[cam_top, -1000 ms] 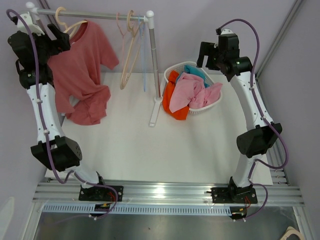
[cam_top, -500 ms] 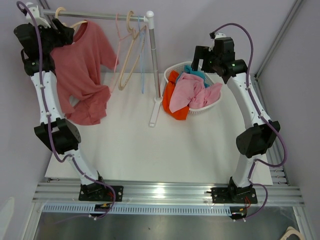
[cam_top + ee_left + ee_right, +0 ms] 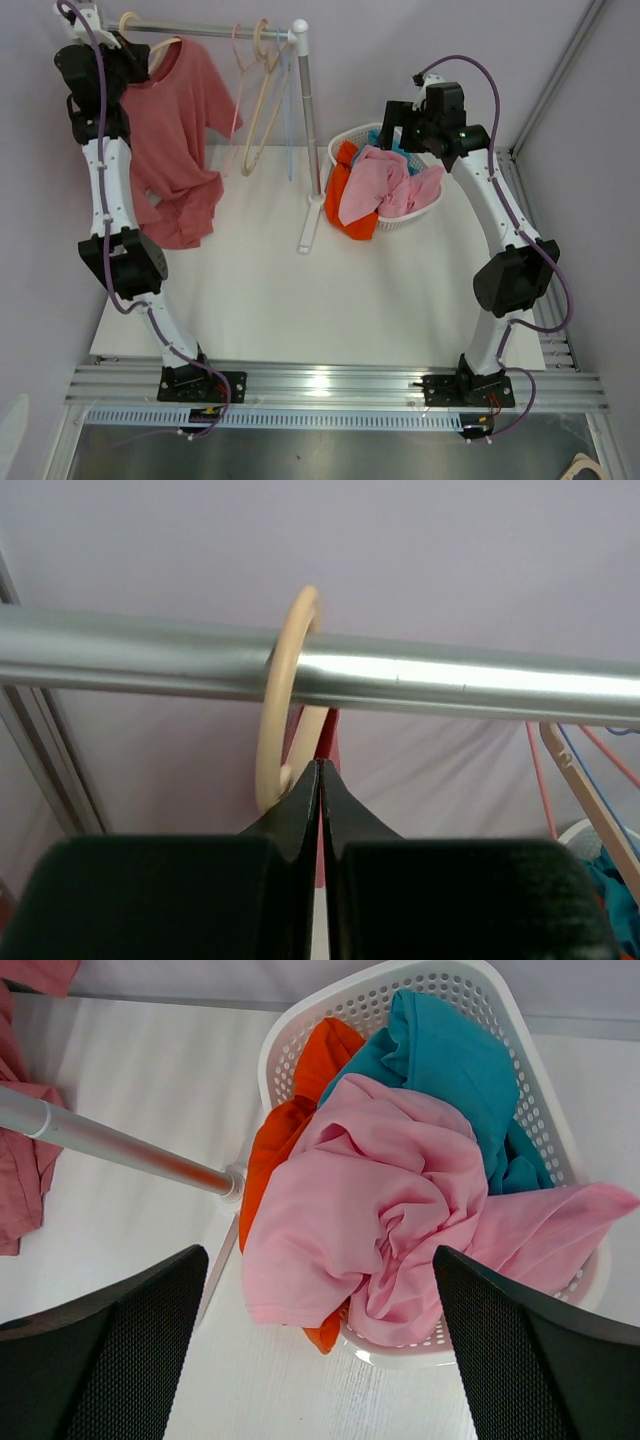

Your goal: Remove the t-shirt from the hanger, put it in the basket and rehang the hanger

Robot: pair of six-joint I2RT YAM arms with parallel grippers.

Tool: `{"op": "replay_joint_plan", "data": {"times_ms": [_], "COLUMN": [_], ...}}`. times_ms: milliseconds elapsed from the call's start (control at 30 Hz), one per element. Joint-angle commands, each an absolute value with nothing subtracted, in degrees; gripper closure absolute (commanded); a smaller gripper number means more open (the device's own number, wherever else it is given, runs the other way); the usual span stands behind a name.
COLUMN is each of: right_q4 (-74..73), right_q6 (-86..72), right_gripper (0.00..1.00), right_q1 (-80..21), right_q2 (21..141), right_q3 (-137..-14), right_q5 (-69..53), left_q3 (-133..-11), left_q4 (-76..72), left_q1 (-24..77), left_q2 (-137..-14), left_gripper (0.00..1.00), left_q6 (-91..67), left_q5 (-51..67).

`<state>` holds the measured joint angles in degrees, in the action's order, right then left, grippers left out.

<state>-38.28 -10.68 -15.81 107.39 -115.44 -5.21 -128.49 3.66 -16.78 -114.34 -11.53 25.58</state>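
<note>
The red t-shirt (image 3: 175, 130) is hanging on a beige hanger (image 3: 150, 45) at the rail's (image 3: 215, 31) left end, its hem bunching on the desk (image 3: 260, 290). Spare hangers (image 3: 262, 100) are dangling to its right, by the post (image 3: 310, 130). The left hand (image 3: 320, 780) is sitting pinched together just under the hanger's hook. The right hand (image 3: 315, 1260) is hovering wide over the basket (image 3: 352, 137), which is holding a pink cloth (image 3: 375, 185), an orange cloth (image 3: 345, 195) and a teal cloth (image 3: 400, 145).

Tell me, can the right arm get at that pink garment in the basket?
Probably yes: the right gripper hangs open over the white basket, and the pink garment lies topmost, uncovered.
</note>
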Motion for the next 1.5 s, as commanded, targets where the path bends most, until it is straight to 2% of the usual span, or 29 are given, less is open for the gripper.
{"op": "replay_joint_plan", "data": {"times_ms": [0,333,467,633,733,933,1100,1233,1467], "right_q4": [-35.1,-34.8,-34.6,-34.5,-34.4,-34.3,-34.0,-33.6,-32.7], "right_q6": [-10.3,-10.7,-10.7,-10.9,-11.1,-11.0,-10.9,-10.8,-11.4], "right_gripper": [0.01,0.01,0.01,0.0,0.01,0.01,0.01,0.01,0.01], "right_q1": [-16.1,-16.0,-16.2,-16.1,-16.2,-16.3,-16.3,-16.3,-16.3], "right_q2": [103.3,103.2,103.2,103.2,103.3,102.8,102.7,103.0,104.0], "right_q3": [-114.0,-113.4,-113.4,-113.2,-113.2,-112.7,-112.6,-112.4,-112.6], "right_q5": [-7.2,-9.1,-9.2,-9.5,-9.8,-9.9,-11.0,-11.3,-12.2], "left_q3": [-130.6,-129.3,-125.4,-120.6,-119.0,-119.8,-122.3,-118.0,-110.4], "left_q4": [-2.3,-1.3,1.2,2.7,2.9,2.4,2.5,1.0,2.8], "left_q1": [-14.9,-13.2,-13.3,-13.3,-13.3,-13.4,-13.5,-13.7,-13.7], "left_q2": [-115.2,-111.9,-108.0,-103.0,-101.3,-102.7,-105.7,-103.6,-97.3], "left_gripper": [0.99,0.99,0.75,0.66,0.55,0.41,0.41,0.41,0.41], "left_q6": [-11.6,-8.6,-7.8,-7.3,-7.8,-8.3,-9.0,-9.1,-13.4], "left_q5": [23.0,21.6,17.9,12.5,10.9,11.2,9.5,5.1,10.0]}}
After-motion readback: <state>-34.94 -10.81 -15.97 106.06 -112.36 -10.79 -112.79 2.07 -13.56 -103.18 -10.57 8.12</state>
